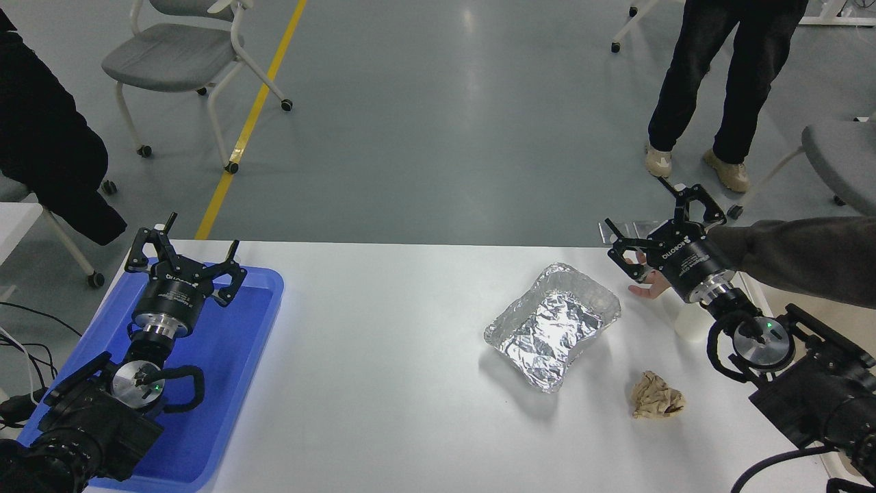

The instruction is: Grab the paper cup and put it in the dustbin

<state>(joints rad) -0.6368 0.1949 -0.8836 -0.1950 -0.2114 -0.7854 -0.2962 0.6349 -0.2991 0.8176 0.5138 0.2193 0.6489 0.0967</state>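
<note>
A small whitish object (686, 322), which looks like the paper cup, sits at the table's right side. My right wrist hides most of it. My right gripper (635, 202) is open and empty, above the table's far right edge and beyond the cup. A person's hand (650, 284) reaches in under that gripper, close to the cup. A cream-beige surface (807, 311) at the right edge, off the table, may be the dustbin. A sleeve and my right arm hide most of it. My left gripper (203, 231) is parked open over the blue tray.
A crinkled silver foil bag (553, 325) lies right of centre. A crumpled tan paper ball (655, 396) lies near the front right. A blue tray (226, 356) is at the left. A person's sleeve (801, 257) crosses from the right edge. Another person stands at the far right.
</note>
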